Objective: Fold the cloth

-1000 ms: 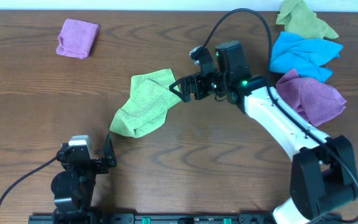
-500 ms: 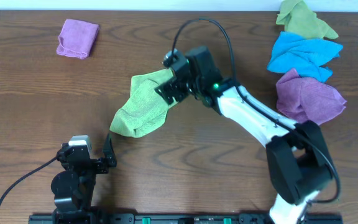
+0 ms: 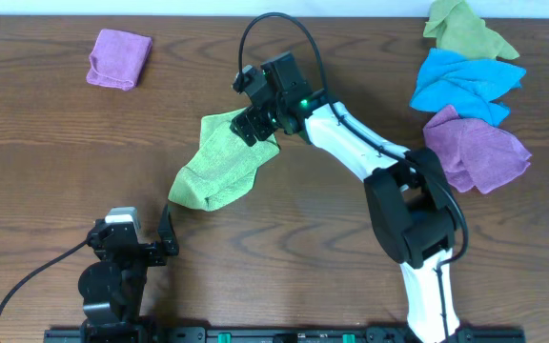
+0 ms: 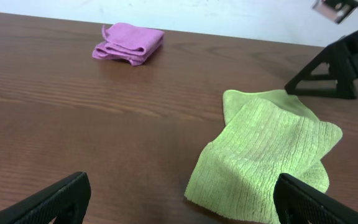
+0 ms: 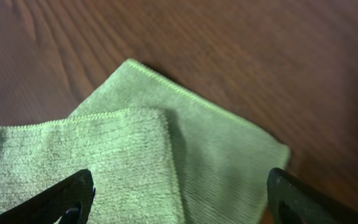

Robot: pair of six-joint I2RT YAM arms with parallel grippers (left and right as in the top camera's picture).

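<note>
A light green cloth point(image 3: 219, 164) lies on the wooden table, partly folded, with one layer doubled over at its upper end. It shows in the left wrist view point(image 4: 266, 155) and fills the lower left of the right wrist view point(image 5: 135, 162). My right gripper point(image 3: 255, 129) is open and hangs over the cloth's upper right corner, its fingertips point(image 5: 73, 193) spread wide above the folded layers. My left gripper point(image 3: 165, 233) is open and empty, low near the front edge, just below the cloth's lower tip.
A folded purple cloth point(image 3: 119, 58) lies at the back left, also in the left wrist view point(image 4: 129, 43). At the back right lie an olive green cloth point(image 3: 465, 29), a blue cloth point(image 3: 465, 81) and a purple cloth point(image 3: 475, 148).
My right arm has swung left and toward the back, from beside the cloth's right edge to over its upper corner. The cloth's upper edge has been laid over. The left arm has not moved.
</note>
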